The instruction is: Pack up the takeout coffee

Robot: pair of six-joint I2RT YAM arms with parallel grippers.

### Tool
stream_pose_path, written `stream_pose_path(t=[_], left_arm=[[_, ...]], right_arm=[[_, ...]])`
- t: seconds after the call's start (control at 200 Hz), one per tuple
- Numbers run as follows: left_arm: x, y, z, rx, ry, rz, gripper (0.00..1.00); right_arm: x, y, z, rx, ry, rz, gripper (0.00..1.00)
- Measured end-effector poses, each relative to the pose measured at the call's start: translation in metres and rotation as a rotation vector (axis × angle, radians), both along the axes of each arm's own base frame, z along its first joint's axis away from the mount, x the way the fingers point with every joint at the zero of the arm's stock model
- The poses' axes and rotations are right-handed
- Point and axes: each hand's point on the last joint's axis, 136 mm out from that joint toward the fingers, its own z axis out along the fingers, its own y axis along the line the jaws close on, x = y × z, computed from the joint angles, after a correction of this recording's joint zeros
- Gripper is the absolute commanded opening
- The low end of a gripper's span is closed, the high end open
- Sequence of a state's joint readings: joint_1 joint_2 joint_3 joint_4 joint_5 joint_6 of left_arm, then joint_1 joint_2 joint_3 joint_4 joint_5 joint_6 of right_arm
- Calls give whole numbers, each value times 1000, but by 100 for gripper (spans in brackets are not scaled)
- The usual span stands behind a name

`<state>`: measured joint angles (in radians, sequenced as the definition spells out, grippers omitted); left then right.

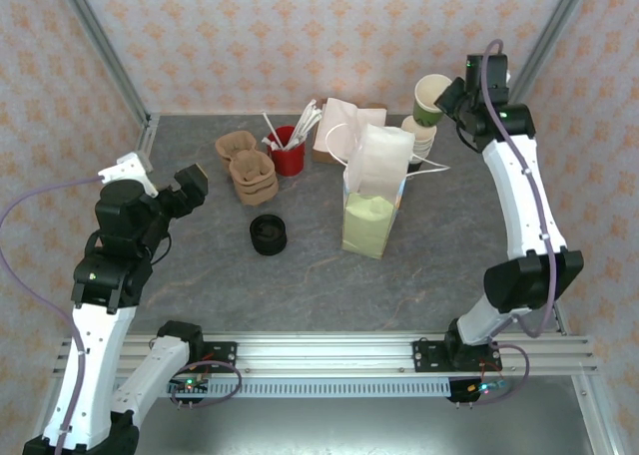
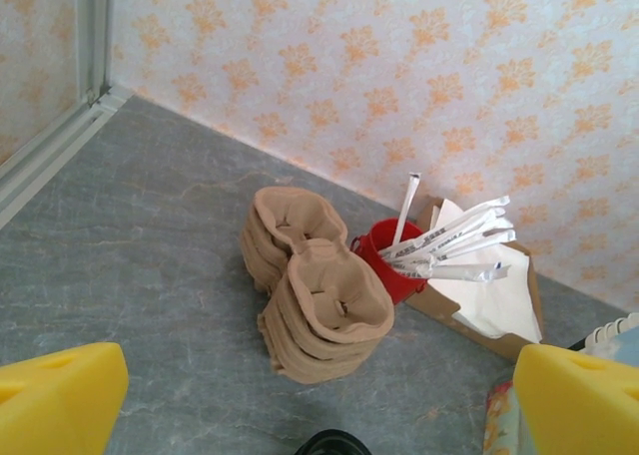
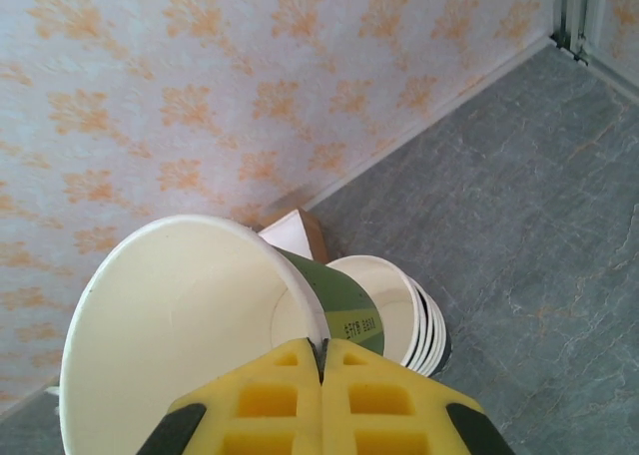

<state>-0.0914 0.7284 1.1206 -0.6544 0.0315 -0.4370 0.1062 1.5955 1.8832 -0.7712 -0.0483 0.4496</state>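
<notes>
From where I stand, the right gripper (image 3: pixel 321 363) has its yellow fingers pinched together on the rim of the olive-green cup (image 3: pixel 190 315), one finger inside the wall and one outside. That looks like a sensible hold for a thin paper cup taken singly. The cup hangs tilted in the air at the far right corner, just above and beside the nested stack of cups (image 3: pixel 394 320). It is apart from the stack, its cream inside is bare, and it has no lid on it. The lid would likely come from the pile of black lids (image 1: pixel 268 233), which sits well apart near the middle of the table (image 1: pixel 200 275). The paper bag (image 1: pixel 374 191) stands upright between that pile and the cups, probably where the drink is meant to end up; I cannot see what it holds. The left gripper (image 2: pixel 319 405) hovers with its fingers spread wide and nothing between them, looking down on the stack of pulp cup carriers (image 2: pixel 315 285). Just beside these is a red tub (image 2: pixel 384 255) stuffed with wrapped sticks (image 2: pixel 454 245), and behind the tub an open cardboard box of napkins (image 2: pixel 494 300)
</notes>
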Motion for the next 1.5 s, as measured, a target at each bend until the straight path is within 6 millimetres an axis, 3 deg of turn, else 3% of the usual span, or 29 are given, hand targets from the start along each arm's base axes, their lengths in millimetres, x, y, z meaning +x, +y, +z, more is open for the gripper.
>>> stream_pose_path(t=[0.135, 0.255, 0.4, 0.571, 0.731, 0.891, 1.061, 1.281, 1.501], left_arm=[[-3, -3, 3, -7, 1, -20, 100], [-4, -6, 2, -12, 10, -33, 100], [-6, -7, -2, -23, 28, -39, 100], [-2, -12, -19, -74, 78, -44, 99], [9, -23, -82, -131, 249, -67, 98], [9, -38, -141, -158, 416, -98, 98], [12, -55, -165, -167, 460, -149, 98], [22, -81, -188, -146, 518, -215, 97], [30, -84, -210, -129, 595, -209, 93]], right_arm=[[-29, -7, 35, -5, -79, -19, 0], [-74, -20, 63, -36, -145, -61, 0], [-133, -41, 72, -93, -177, -125, 0], [-201, -55, 30, -136, -100, -147, 0], [-245, -52, -28, -139, 43, -95, 0], [-271, -31, -100, -77, 207, 26, 0], [-289, -1, -165, 44, 340, 154, 0], [-304, 25, -191, 178, 305, 262, 0], [-305, 43, -200, 268, 259, 330, 0]])
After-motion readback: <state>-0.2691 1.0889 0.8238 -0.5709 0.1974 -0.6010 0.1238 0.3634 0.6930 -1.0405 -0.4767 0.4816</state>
